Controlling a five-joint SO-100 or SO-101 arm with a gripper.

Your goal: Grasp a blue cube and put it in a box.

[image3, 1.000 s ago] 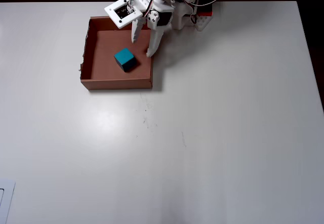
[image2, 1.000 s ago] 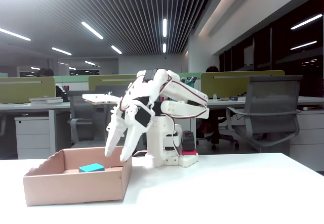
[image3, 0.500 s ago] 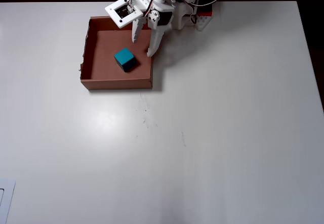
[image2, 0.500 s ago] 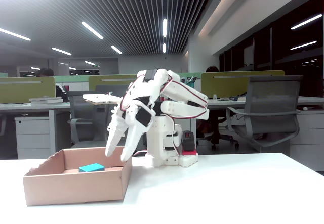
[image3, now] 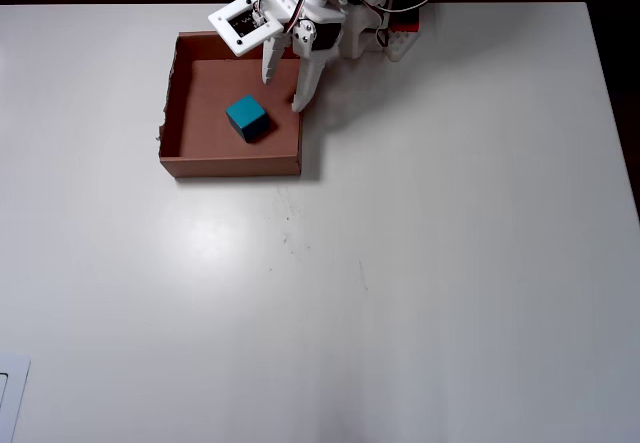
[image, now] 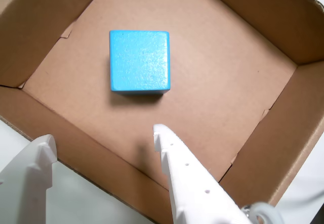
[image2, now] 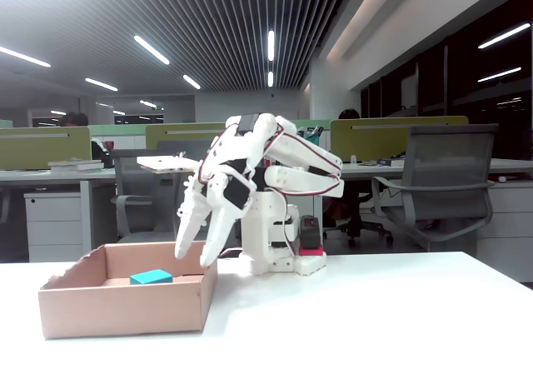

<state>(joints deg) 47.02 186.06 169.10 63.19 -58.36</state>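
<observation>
A big white table (image3: 420,263) fills the overhead view, and it is mostly bare. The arm (image2: 275,169) stands at the far edge of it, folded up and bent over toward the box.

The box (image3: 171,113) sits near the arm's base. It is brown, low and a bit torn at the edges. In the wrist view you can look right down onto its floor (image: 212,67).

The gripper (image3: 282,93) hangs over the box's corner nearest the arm. Its two fingers are spread apart and there is nothing between them. In the wrist view one finger (image: 187,178) is over the box floor and the other (image: 30,173) is outside the wall.

The cube (image3: 247,118) lies flat on the box floor, near the middle, not touching any wall or finger.

So the putting-in step looks done. The arm only needs to lift up and away without bumping the box wall.
</observation>
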